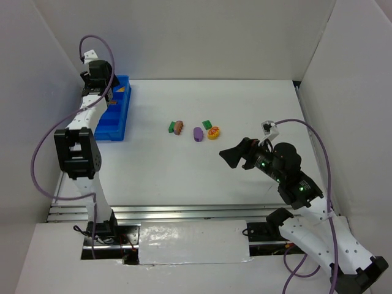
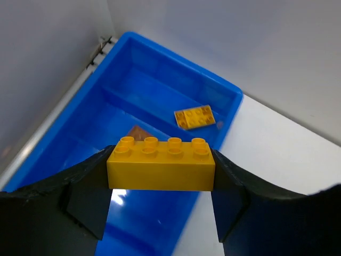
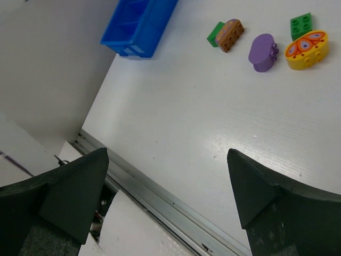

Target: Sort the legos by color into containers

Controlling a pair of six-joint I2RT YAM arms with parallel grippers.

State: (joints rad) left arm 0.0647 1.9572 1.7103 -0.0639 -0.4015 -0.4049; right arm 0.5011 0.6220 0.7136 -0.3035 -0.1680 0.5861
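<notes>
The left claw [image 2: 161, 172] pinches an orange-yellow block [image 2: 161, 165] by its two ends, studs up, above the blue bin [image 2: 133, 69] at the counter's far left. A flat orange plate [image 2: 194, 117] lies in one of the bin's far compartments. The right claw [image 3: 168, 157] hangs spread wide over the counter [image 3: 186, 117]. Mid-counter lie a purple oval [image 3: 262, 52], a yellow-and-red round piece [image 3: 306, 49] just beside it, a green block [image 3: 301, 24] near that, and a brown lump [image 3: 230, 34] touching a second green block [image 3: 214, 33].
</notes>
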